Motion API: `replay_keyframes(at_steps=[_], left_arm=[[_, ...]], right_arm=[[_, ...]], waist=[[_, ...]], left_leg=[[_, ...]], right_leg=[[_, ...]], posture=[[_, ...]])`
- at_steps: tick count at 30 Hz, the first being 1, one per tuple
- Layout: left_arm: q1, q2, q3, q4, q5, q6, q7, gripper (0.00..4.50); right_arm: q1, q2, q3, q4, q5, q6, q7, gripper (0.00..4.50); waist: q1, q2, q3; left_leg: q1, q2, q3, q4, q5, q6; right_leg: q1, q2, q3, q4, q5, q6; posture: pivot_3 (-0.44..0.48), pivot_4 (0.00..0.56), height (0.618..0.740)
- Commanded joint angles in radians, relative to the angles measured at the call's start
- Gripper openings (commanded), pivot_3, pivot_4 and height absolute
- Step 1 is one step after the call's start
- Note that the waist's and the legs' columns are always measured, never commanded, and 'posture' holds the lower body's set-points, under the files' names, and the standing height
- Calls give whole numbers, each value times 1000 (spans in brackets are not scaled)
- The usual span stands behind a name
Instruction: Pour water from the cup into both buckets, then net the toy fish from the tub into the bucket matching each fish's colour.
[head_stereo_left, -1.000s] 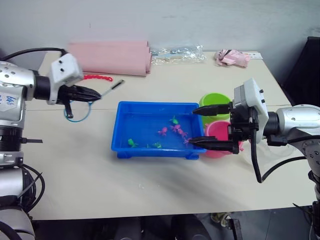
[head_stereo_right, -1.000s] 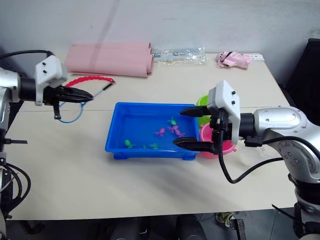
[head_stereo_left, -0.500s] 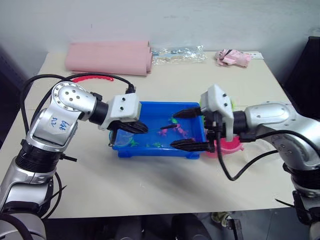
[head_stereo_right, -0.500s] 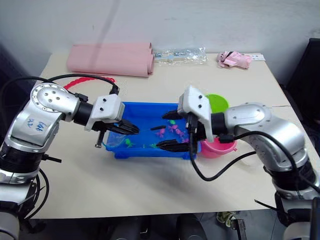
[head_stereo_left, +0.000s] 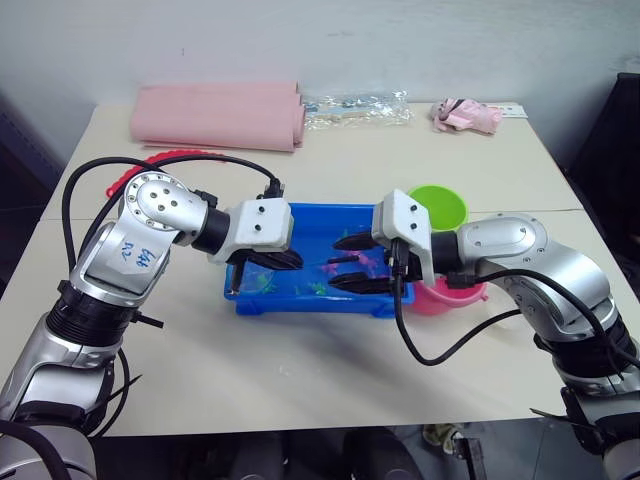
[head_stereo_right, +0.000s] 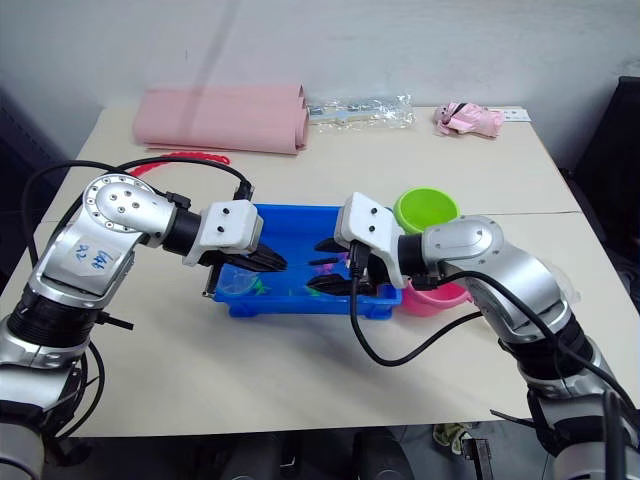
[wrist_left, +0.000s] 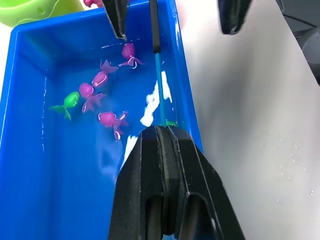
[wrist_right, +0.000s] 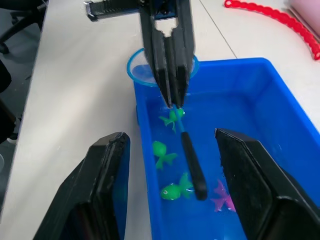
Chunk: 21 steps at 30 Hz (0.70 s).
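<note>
Both arms have swung in from the sides of the table (head_stereo_left: 180, 340) and are now meeting over the tub (head_stereo_left: 310, 300). A second ago the left gripper (head_stereo_left: 285, 260) was holding the net out near the red beaded chain (head_stereo_left: 165, 155), and the right gripper (head_stereo_left: 350, 262) was waiting beside the buckets. This looks like a handover of the net, or a joint start on the fishing; I am judging the pouring step as finished, since water is already glinting in the tub.

The tub is sitting mid-table, holding shallow water and the toy fish (wrist_left: 107, 118): several pink ones are clustering toward the bucket end, one green fish is lying among them, and more green ones (wrist_right: 162, 151) are lying at the other end. The green bucket (head_stereo_left: 437, 206) and the pink bucket (head_stereo_left: 455, 295) are standing just beside the tub on the robot's right; whether they are holding water cannot be told, and no fish is showing in either.

The left fingers (wrist_left: 165, 165) are pressing together on the net (wrist_right: 137, 72), whose blue hoop is hanging above the tub's end while the dark handle (wrist_right: 192, 162) is reaching out over the water. The right fingers (wrist_right: 107, 185) are closing but still apart, one on each side of that handle, not touching it.
</note>
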Motion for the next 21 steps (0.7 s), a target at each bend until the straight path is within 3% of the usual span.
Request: replay_keyframes(at_steps=[1, 2, 5, 8, 9, 16, 21], left_arm=[[-17, -10, 6, -22, -7, 3, 5, 0], [-16, -13, 5, -26, -7, 7, 6, 0], [-15, -15, 6, -33, -8, 13, 7, 0], [-18, -16, 10, -39, -16, 27, 6, 0], [-19, -17, 12, -42, -20, 32, 6, 0], [-46, -46, 55, -35, -83, 136, 17, 0], [-38, -40, 161, -19, -206, 228, 10, 1751]], right_arm=[[-1, 9, -11, -4, -16, -26, 14, 2905], [-1, 13, -13, -1, -17, -25, 16, 2905], [1, 13, -11, 1, -28, -30, 29, 1696], [6, 12, -8, 6, -44, -45, 42, 198], [7, 13, -9, 8, -48, -49, 45, 48], [9, 3, -22, 13, -66, -70, 72, 48], [-9, -42, -71, 4, -58, -61, 99, 0]], waist=[[0, 0, 0], [0, 0, 0], [-1, 0, 0], [0, 0, 0], [0, 0, 0], [0, 0, 0], [0, 0, 0]], left_leg=[[0, 0, 0, 0, 0, 0], [0, 0, 0, 0, 0, 0], [0, 0, 0, 0, 0, 0], [0, 0, 0, 0, 0, 0], [0, 0, 0, 0, 0, 0], [0, 0, 0, 1, 0, 0], [0, 0, 0, 1, 0, 0]], right_leg=[[0, 0, 0, 0, 0, 0], [0, 0, 0, 0, 0, 0], [0, 0, 0, 0, 0, 0], [0, 0, 0, 0, 0, 0], [0, 0, 0, 0, 0, 0], [0, 0, 0, 1, 0, 0], [0, 0, 0, 1, 0, 0]], posture=[[0, 150, 740], [0, 150, 740], [0, 150, 740], [0, 150, 740], [0, 150, 740], [0, 150, 740], [0, 150, 740]])
